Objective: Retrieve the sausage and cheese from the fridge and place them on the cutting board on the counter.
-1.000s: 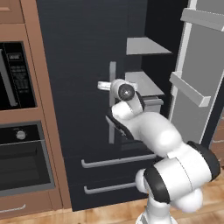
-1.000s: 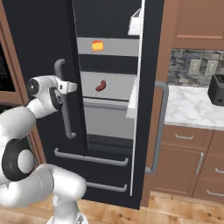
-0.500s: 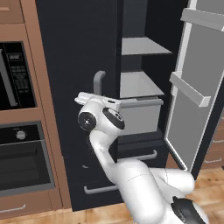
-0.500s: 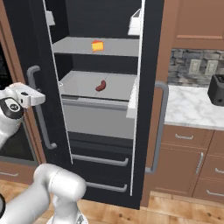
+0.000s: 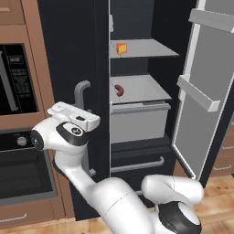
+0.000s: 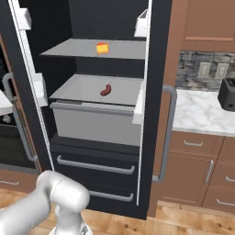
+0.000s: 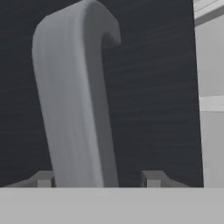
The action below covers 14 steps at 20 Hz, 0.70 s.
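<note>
With the jaws of the gripper parted around the grey handle of the fridge, the hand should be drawn straight back before the sausage and cheese on the shelves are approached.

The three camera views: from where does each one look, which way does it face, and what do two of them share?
Left base view: behind the arm, on its left, facing the open fridge; the white arm crosses the foreground.
Right base view: behind, on its right, looking into the fridge; a white arm link shows at bottom left.
Hand view: on the hand, facing the grey door handle, between the fingertips.
Shared: both base views show the cheese and the sausage.
</note>
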{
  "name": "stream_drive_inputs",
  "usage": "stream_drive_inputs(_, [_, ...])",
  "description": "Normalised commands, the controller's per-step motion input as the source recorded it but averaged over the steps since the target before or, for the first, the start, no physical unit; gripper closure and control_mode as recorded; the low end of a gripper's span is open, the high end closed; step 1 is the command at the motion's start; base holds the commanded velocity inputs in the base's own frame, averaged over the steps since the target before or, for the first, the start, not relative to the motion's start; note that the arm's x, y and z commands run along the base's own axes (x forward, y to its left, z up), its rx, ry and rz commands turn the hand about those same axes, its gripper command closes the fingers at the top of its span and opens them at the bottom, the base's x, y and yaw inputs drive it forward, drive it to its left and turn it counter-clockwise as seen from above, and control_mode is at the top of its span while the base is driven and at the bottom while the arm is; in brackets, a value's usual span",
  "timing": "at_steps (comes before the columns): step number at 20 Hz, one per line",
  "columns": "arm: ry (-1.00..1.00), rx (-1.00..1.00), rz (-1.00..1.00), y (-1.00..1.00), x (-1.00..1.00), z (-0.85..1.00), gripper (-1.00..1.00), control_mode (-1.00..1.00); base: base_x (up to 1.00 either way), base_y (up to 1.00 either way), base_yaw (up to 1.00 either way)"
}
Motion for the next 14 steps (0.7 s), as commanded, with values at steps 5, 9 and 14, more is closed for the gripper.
stream_drive_inputs(5, [-0.02, 0.0, -0.13, 0.11, -0.32, 0.0, -1.0, -1.0, 0.0, 0.0, 0.0])
stream_drive_inputs(9, [-0.07, 0.0, -0.08, 0.28, -0.31, 0.07, -1.0, -1.0, 0.0, 0.0, 0.0])
stream_drive_inputs(14, [-0.12, 0.0, -0.11, 0.69, 0.11, 0.26, -1.0, -1.0, 0.0, 0.0, 0.0])
